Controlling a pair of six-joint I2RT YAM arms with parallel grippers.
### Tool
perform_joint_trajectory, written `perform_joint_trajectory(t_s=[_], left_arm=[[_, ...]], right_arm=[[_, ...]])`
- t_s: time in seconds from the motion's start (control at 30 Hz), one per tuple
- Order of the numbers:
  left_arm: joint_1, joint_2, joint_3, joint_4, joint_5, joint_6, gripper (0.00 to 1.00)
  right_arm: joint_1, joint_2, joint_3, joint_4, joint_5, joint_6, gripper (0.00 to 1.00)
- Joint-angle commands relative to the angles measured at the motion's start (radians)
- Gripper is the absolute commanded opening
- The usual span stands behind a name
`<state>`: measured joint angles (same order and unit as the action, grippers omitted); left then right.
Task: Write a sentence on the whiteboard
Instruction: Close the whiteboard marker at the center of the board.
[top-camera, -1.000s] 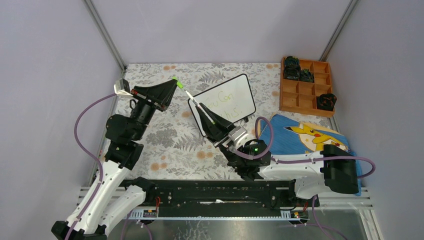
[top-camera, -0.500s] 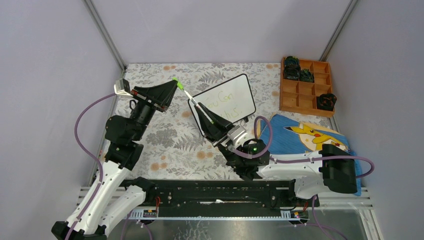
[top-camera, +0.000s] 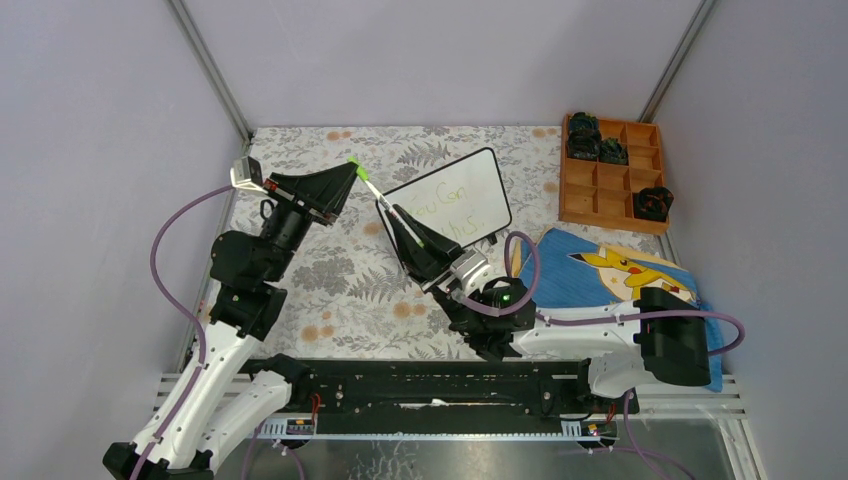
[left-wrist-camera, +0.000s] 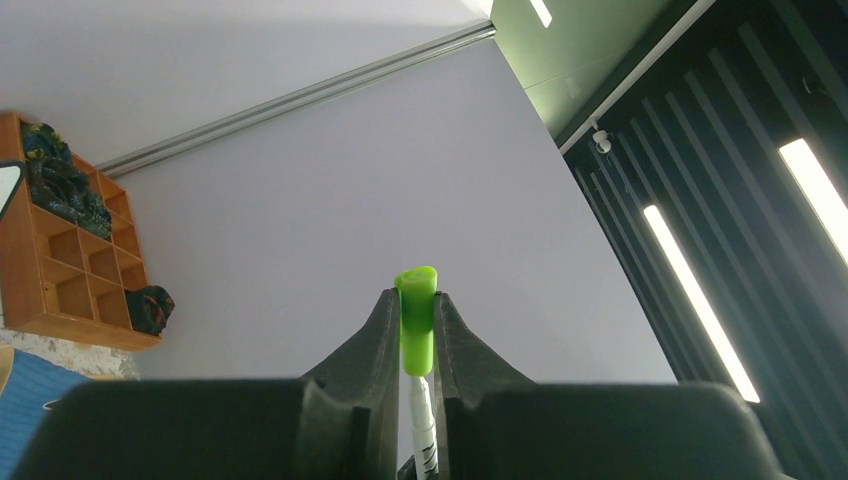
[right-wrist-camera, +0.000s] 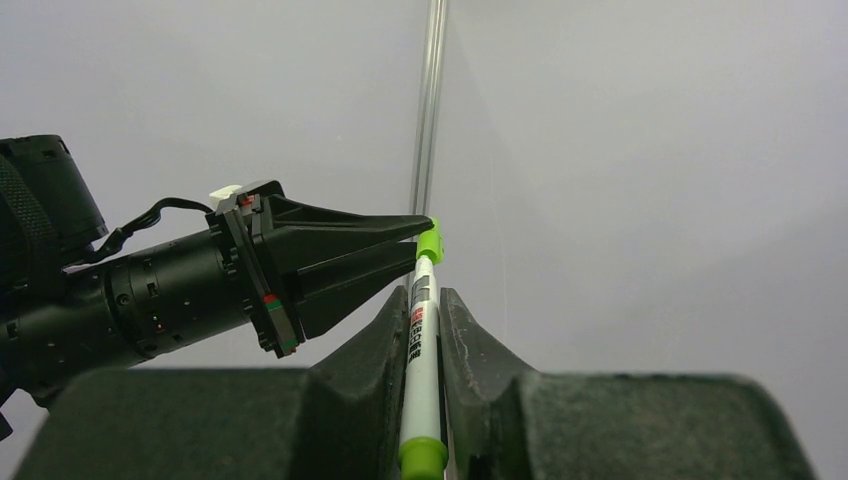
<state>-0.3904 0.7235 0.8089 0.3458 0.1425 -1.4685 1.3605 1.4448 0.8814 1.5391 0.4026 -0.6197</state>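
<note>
Spreading under everything is the floral-covered worktop (top-camera: 330, 290), with both arms reaching in from its near edge. A blue mat (top-camera: 570, 272) with a yellow cartoon figure lies by the right edge. A wooden tray (top-camera: 612, 178) of small compartments sits in the far right corner, with dark bits in a few of them.

The whiteboard (top-camera: 478, 185) lies a little right of the middle, toward the far edge, turned at a slant. From above, its far left corner lies by the tips of the right tool (right-wrist-camera: 424, 300). The two don't touch. The left tool (top-camera: 346, 176) is off to the left of the board and apart from it, pointing toward the board's left corner.

The right tool is pinched tight on the white barrel of a marker (top-camera: 400, 218), which slants up and away toward the far left. The left tool is clamped just as narrowly on the marker's bright green cap (left-wrist-camera: 416, 320). The cap meets the far end of the barrel, so the two tools stand nearly tip to tip, just off the board's left corner.

The sentence (top-camera: 445, 208) shows on the board in thin green handwriting, in two lines. It lies just right of the right tool's tips.
</note>
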Motion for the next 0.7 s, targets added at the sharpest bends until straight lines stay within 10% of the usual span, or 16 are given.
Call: perform_joint_trajectory(t_s=[0.0,0.67], left_arm=[[0.009,-0.014,-0.010,0.065,0.032,-0.006,0.00],[0.008,-0.014,-0.008,0.059,0.058,-0.015,0.00]], right_arm=[[0.005,0.007,0.053,0.091,0.026,-0.005,0.00],[0.005,0.117,0.137,0.151,0.043,-0.146,0.00]])
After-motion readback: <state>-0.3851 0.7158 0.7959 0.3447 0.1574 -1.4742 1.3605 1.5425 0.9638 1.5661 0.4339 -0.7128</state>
